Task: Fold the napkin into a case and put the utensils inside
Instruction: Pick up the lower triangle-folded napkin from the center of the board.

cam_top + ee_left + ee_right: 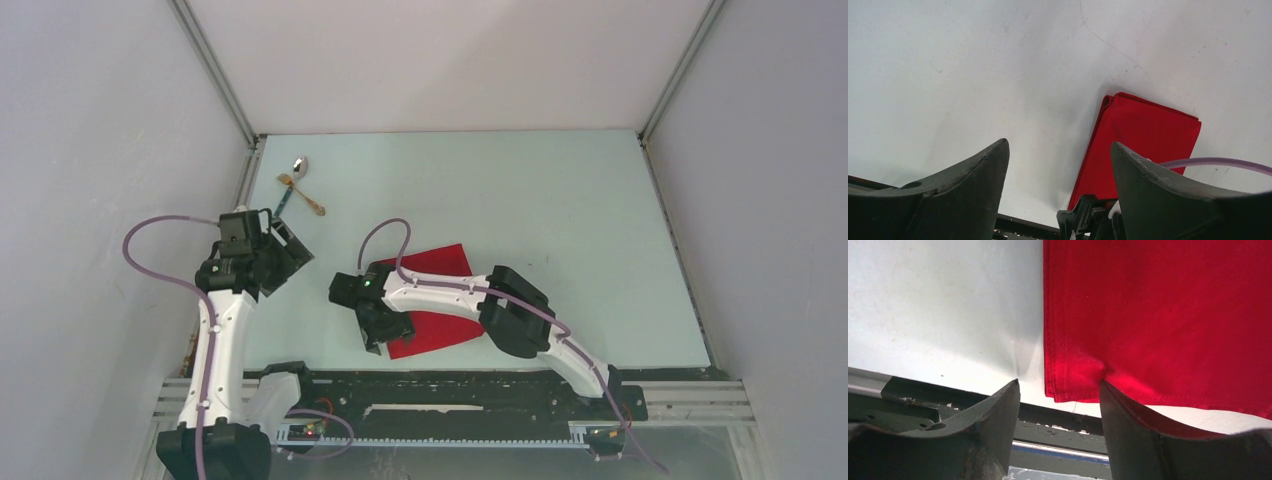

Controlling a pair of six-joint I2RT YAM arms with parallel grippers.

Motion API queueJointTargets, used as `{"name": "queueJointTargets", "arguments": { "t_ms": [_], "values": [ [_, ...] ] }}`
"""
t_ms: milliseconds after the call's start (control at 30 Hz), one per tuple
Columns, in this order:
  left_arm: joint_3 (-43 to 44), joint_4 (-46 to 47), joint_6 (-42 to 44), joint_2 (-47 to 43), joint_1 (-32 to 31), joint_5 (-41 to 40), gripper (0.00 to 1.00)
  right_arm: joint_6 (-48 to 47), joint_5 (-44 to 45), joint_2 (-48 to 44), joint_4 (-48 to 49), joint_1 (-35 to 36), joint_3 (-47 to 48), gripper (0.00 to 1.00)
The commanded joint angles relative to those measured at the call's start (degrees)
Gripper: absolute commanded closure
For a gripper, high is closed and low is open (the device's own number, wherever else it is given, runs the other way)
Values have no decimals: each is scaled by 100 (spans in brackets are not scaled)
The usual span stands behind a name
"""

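Napkin (445, 262) lies part-folded at lower centre of the top view. Right gripper (1059, 385) has its jaws apart, straddling the cloth's bottom-left corner in the wrist view. One finger (1148, 430) dents the hem, with nothing pinched yet. Left gripper (1059, 144) is wide open and empty, at the left. Utensils (298, 188) sit upper left, well apart from the cloth. If you close here you may catch only the top layer and peel the fold open. You could also drag the whole stack askew. A finger scraping the table (938, 305) could push the corner out of the jaws.
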Motion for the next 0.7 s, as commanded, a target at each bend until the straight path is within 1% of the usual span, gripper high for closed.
{"name": "queueJointTargets", "arguments": {
  "t_ms": [0, 133, 233, 433, 500, 533, 567, 667],
  "values": [
    [129, 125, 172, 73, 58, 5, 20, -44, -153, 126, 23, -95, 182, 33],
    [107, 146, 177, 97, 63, 53, 20, -34, -49, 281, -16, -127, 170, 34],
    [100, 145, 196, 88, 57, 59, 20, 10, 163, 323, 117, -90, -85, 37],
    [51, 145, 207, 38, 64, 31, 20, 46, 626, 449, 282, 22, -490, 57],
    [31, 145, 201, 19, 57, 39, 20, 51, 888, 497, 241, 53, -498, 60],
    [18, 147, 187, 18, 63, 46, 20, 35, 985, 497, 239, 66, -520, 63],
    [1, 162, 182, 18, 66, 75, 20, 19, 1074, 472, 258, 66, -543, 68],
    [-132, 263, 208, 73, 64, 275, 19, -162, 1283, 230, 497, 64, -666, 87]
  ]
}}
